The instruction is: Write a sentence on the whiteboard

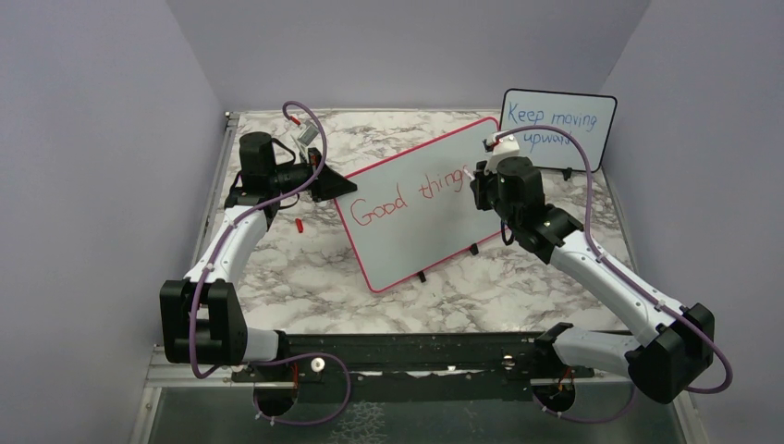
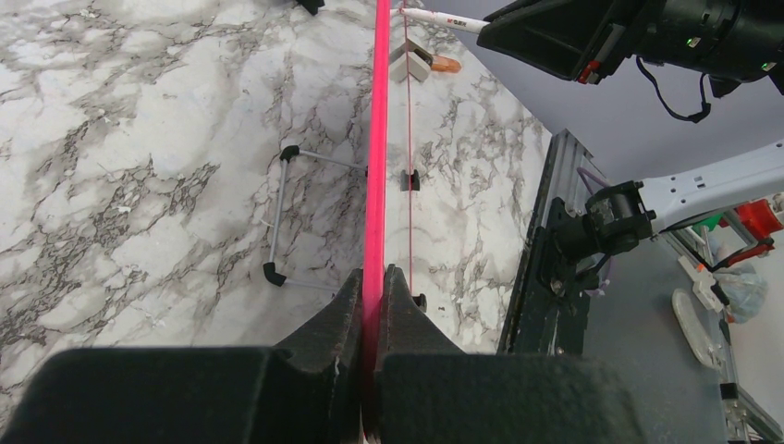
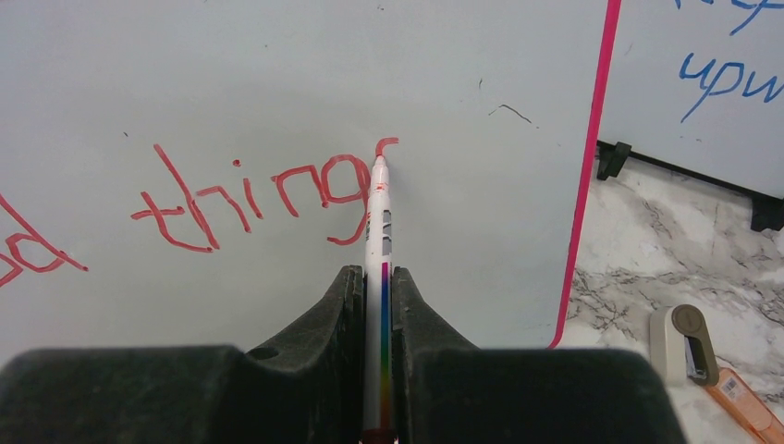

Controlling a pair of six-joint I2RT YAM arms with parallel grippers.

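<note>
Marble table point(image 1: 277, 268); L claw point(image 2: 373, 277) grips whiteboard point(image 1: 416, 236) edge; R claw point(image 3: 379, 277) grips marker point(image 3: 379, 213); arm point(image 1: 592, 259) hides end of sentence point(image 1: 374, 209).

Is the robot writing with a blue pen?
No, the marker held in the right pincer touches red letters on the whiteboard.

Marble table point(image 1: 277, 268), whiteboard point(image 1: 407, 236), maybe red cap point(image 1: 299, 224)

The left arm point(image 1: 226, 242) and right arm point(image 1: 592, 259) reach forward and bend inward, left fingers point(image 2: 344, 310) clamped on the whiteboard point(image 1: 416, 231) edge, right fingers point(image 3: 344, 301) pinched around a marker point(image 3: 379, 217).
</note>
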